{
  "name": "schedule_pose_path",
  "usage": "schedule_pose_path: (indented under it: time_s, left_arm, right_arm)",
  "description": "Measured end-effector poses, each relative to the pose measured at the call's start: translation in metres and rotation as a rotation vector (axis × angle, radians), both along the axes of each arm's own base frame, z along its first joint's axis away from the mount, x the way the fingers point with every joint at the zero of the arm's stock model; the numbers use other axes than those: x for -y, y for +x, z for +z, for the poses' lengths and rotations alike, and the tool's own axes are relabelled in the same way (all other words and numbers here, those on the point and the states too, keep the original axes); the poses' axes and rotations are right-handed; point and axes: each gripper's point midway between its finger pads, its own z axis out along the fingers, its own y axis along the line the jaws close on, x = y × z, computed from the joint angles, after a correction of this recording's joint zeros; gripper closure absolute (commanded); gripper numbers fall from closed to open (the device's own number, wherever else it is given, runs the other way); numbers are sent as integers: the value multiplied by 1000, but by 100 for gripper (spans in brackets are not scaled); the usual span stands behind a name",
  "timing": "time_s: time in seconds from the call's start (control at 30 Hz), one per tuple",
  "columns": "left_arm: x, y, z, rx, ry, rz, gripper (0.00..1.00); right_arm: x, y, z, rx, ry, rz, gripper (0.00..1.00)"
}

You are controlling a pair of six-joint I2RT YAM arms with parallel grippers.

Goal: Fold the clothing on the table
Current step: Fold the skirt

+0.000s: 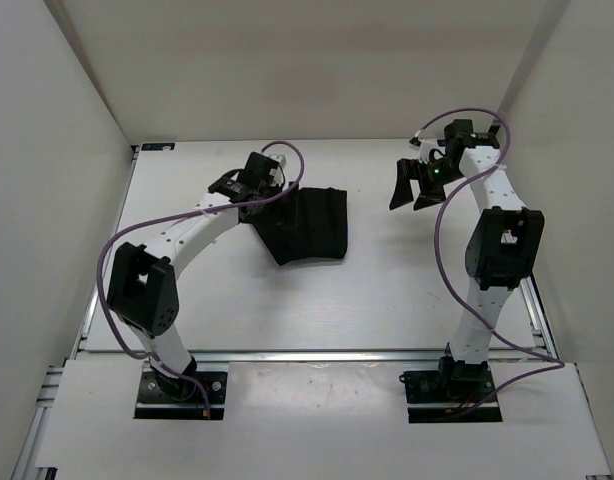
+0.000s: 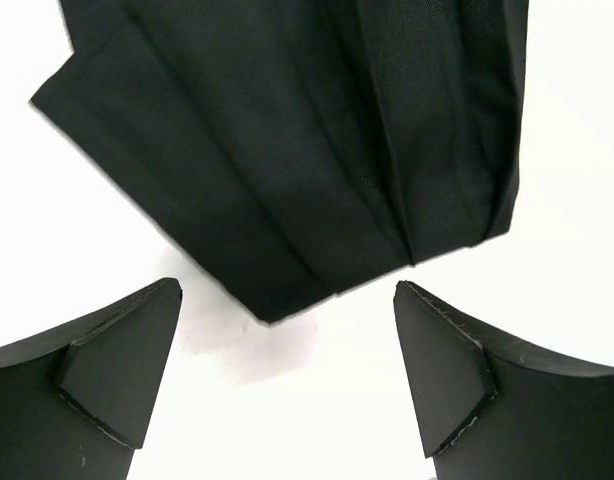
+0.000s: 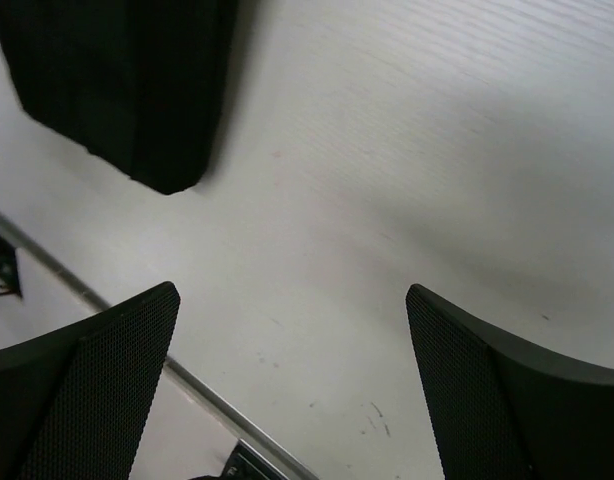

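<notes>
Left gripper: your jaws are spread wide and hold nothing. They hang well above the table, and a corner of the clothing lies just ahead of the fingertips.
Right gripper: you have this one released too, its jaws wide over bare tabletop and well apart from the garment.
Left arm pose: your elbow folds out to the left, and the forearm slants away and rightward to the garment's left edge.
Right arm pose: it rises from its base along the right side. At the far end the wrist turns inward, so the fingers point down and to the left.
Clothing, place: it lies flat on the table a little left of the middle, nearer your left arm.
Clothing, direction: it is folded into a compact dark block. The pleat-like creases and the long axis run roughly from far to near, and the left side juts out in a slanted corner.
</notes>
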Motion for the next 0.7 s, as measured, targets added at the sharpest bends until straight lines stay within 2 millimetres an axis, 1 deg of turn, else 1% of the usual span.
schedule_pose_path:
  time_s: [0.1, 0.2, 0.3, 0.43, 0.47, 0.6, 0.7]
  left_arm:
    - [-9, -10, 14, -11, 7, 31, 1]
    - [-23, -26, 25, -13, -4, 59, 1]
    - [-47, -46, 31, -6, -28, 107, 1]
    - [-81, -69, 35, 6, -55, 183, 1]
    - [-87, -73, 36, 9, -63, 197, 2]
    - [-104, -88, 42, 20, -91, 229, 1]
    - [-111, -94, 49, 33, -101, 236, 1]
  right_arm:
    - [7, 4, -9, -8, -80, -48, 1]
    - [11, -1, -21, -33, -131, -74, 1]
    - [11, -7, -30, -53, -155, -91, 1]
    - [8, 4, -25, -27, -135, -156, 1]
    - [6, 3, -23, -24, -126, -167, 1]
    - [-4, -10, -18, -36, -106, -184, 1]
    - [-20, -11, -11, -7, -100, -156, 1]
